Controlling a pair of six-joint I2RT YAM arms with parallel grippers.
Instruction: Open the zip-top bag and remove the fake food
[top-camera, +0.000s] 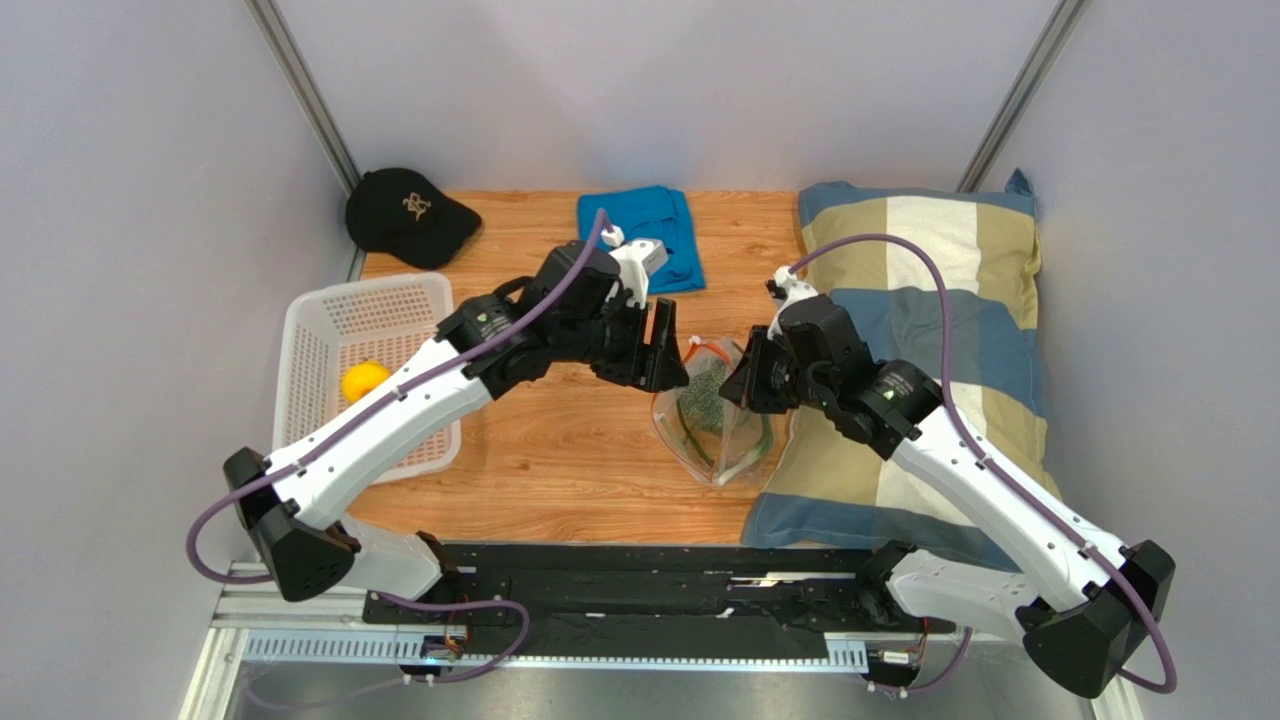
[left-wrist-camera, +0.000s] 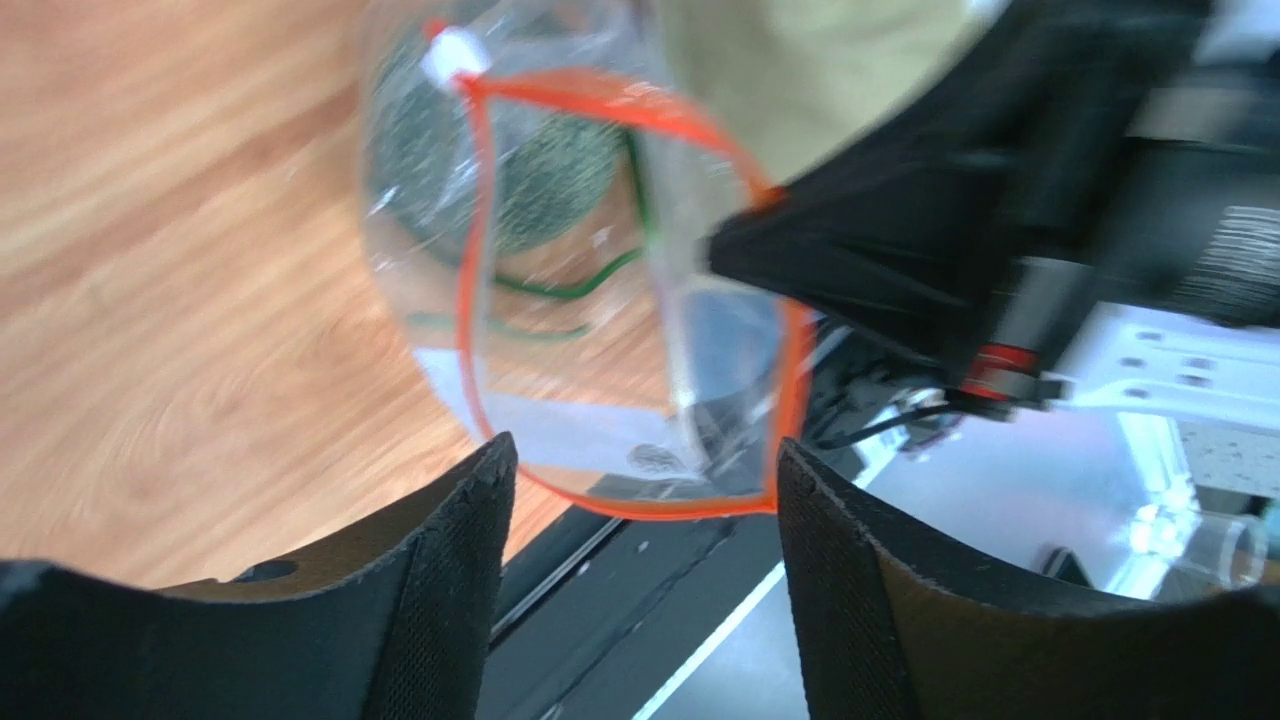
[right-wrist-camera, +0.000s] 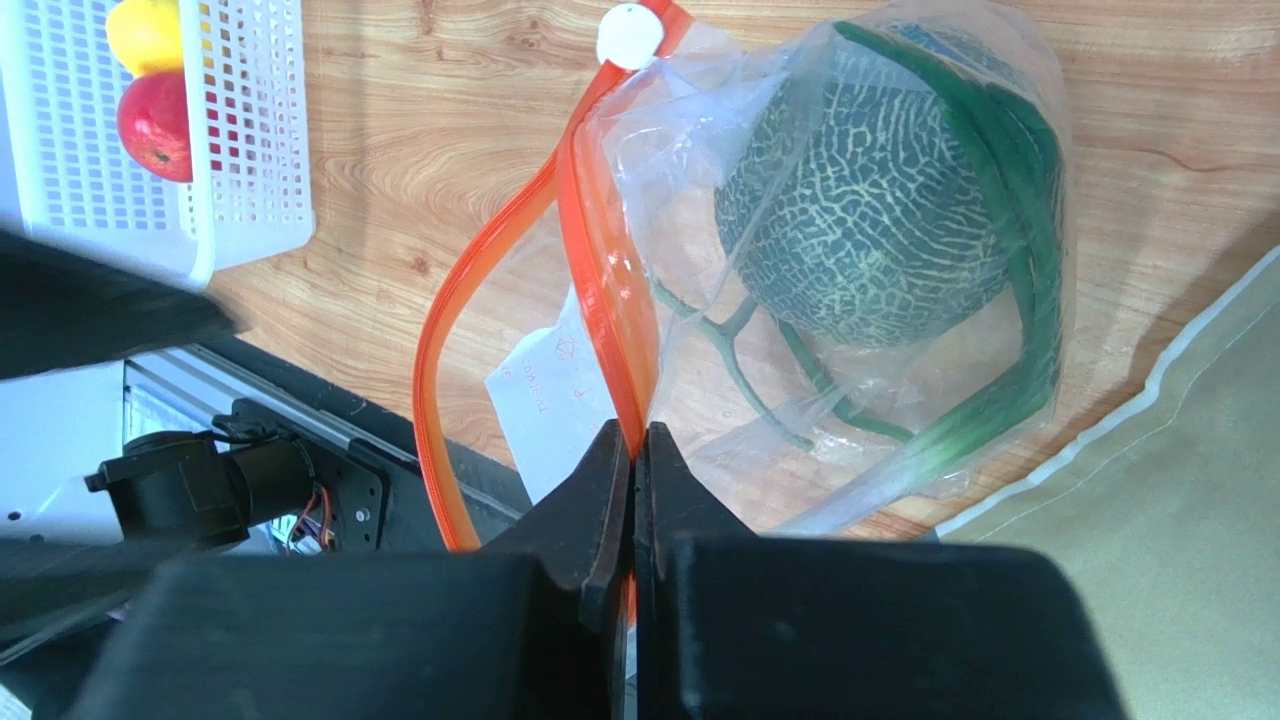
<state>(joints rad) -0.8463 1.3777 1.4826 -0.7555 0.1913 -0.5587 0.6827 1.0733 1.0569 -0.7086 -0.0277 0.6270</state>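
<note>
The zip-top bag (top-camera: 709, 420) is held up by its rim over the wooden table with its mouth pulled open, the orange-red zip strip (left-wrist-camera: 478, 270) forming a loop and the white slider (right-wrist-camera: 628, 33) at one end. Inside it sits the grey-green netted melon (right-wrist-camera: 864, 210) with long green stems. My right gripper (right-wrist-camera: 634, 443) is shut on one side of the zip strip. My left gripper (left-wrist-camera: 646, 480) is open just short of the other side of the rim, holding nothing. A yellow fruit (right-wrist-camera: 143, 30) and a red fruit (right-wrist-camera: 158, 128) lie in the white basket (right-wrist-camera: 241, 135).
The white basket (top-camera: 308, 323) stands at the left of the table. A black cap (top-camera: 409, 215) and a blue cloth (top-camera: 643, 233) lie at the back. A striped pillow (top-camera: 932, 255) fills the right side, under the right arm.
</note>
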